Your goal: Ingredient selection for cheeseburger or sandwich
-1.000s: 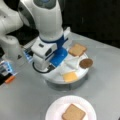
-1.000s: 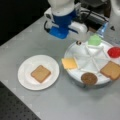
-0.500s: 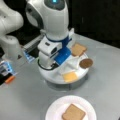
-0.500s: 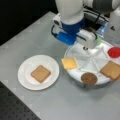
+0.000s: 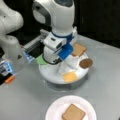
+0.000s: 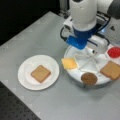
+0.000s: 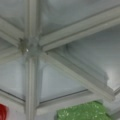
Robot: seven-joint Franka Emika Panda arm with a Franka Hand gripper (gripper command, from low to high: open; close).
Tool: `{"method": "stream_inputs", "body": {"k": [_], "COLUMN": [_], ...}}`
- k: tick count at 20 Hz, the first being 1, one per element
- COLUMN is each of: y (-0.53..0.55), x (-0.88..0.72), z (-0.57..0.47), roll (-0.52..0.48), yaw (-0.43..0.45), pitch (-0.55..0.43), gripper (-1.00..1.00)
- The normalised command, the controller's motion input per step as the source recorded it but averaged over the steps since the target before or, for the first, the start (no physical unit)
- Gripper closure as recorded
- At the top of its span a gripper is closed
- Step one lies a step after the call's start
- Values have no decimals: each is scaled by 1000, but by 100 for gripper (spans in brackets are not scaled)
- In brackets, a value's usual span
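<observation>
Nearest in both front views sits the round white paper plate [image 5: 53, 110], carrying a single brown toast square [image 5: 73, 113] and nothing else, so the sandwich stands at its bottom slice only. Beyond the plate is the round white divided tray [image 6: 75, 76], its compartments parted by raised ribs that meet at a hub, which the wrist view shows from close above. On the tray's near edge lies the orange cheese square [image 6: 69, 63], next to it the dark brown round patty [image 6: 89, 78], then a second brown toast square [image 6: 111, 70]; the red tomato slice [image 6: 113, 52] sits at a front view's right, and the green lettuce piece [image 7: 83, 111] shows at the wrist view's bottom. The arm's gripper [image 5: 51, 60] hangs low over the tray's far side, near the lettuce compartment [image 5: 41, 60]; its fingers are hidden by the wrist housing, so I cannot tell how wide the claw stands, but it holds nothing. The risk, as I judge it, is a fingertip landing on a rib, or nudging the light tray sideways.
</observation>
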Motion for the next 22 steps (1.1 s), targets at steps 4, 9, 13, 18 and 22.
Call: {"method": "stream_inputs", "body": {"k": [4, 9, 13, 18, 22], "y": [64, 153, 190, 172, 128], "x": [-303, -331, -285, -258, -186], "z": [-214, -217, -240, -176, -109], "roll": [-137, -113, -97, -80, -51], "yaw": [71, 32, -16, -54, -46], "pitch": [-248, -245, -294, -259, -241], "gripper": [-100, -100, -100, -100, -100]}}
